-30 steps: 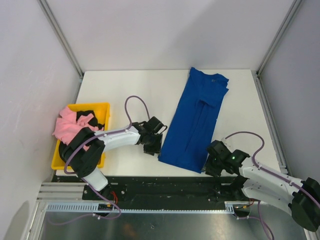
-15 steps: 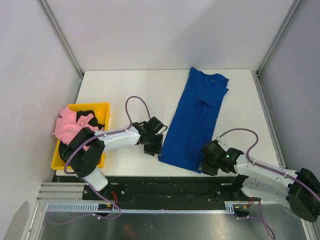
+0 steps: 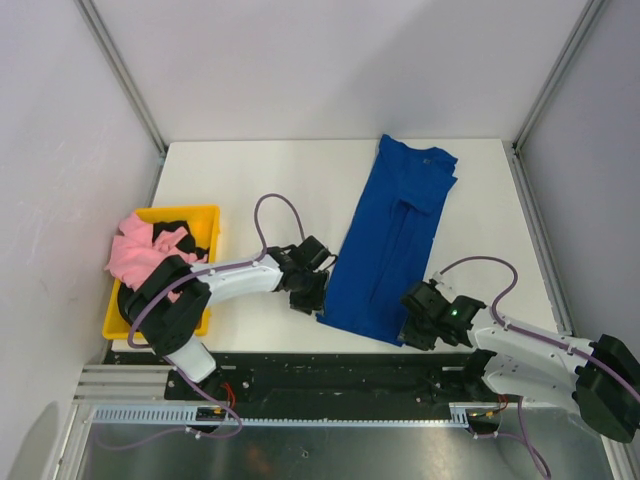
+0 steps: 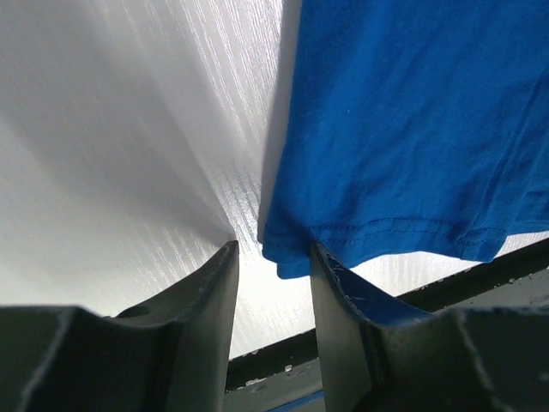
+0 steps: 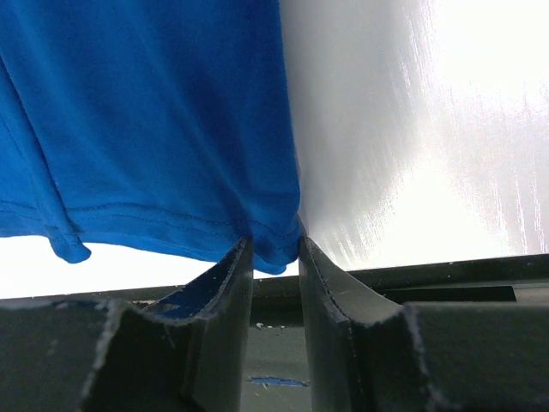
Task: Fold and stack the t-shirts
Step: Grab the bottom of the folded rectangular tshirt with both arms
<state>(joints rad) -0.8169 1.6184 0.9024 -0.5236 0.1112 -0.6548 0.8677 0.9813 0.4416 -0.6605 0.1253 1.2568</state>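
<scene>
Blue t-shirt (image 5: 146, 112) corner sits inside right end effector (image 5: 274, 253) — grip unclear.

Bright, even overhead light
We see glare streaking the white table (image 5: 463, 103) in both wrist views; the blue t-shirt (image 4: 412, 129) casts a soft shadow; near foreground dark, blurred; overhead view sharp.

The long cloth t-shirt (image 3: 392, 235) is plain royal blue, with matching blue stitching along its hem. The rectangular plastic bin (image 3: 207, 211) is yellow. The crumpled cloth shirts are pink (image 3: 133, 252) and black (image 3: 172, 217). The flat tabletop (image 3: 260, 180) is white.
</scene>
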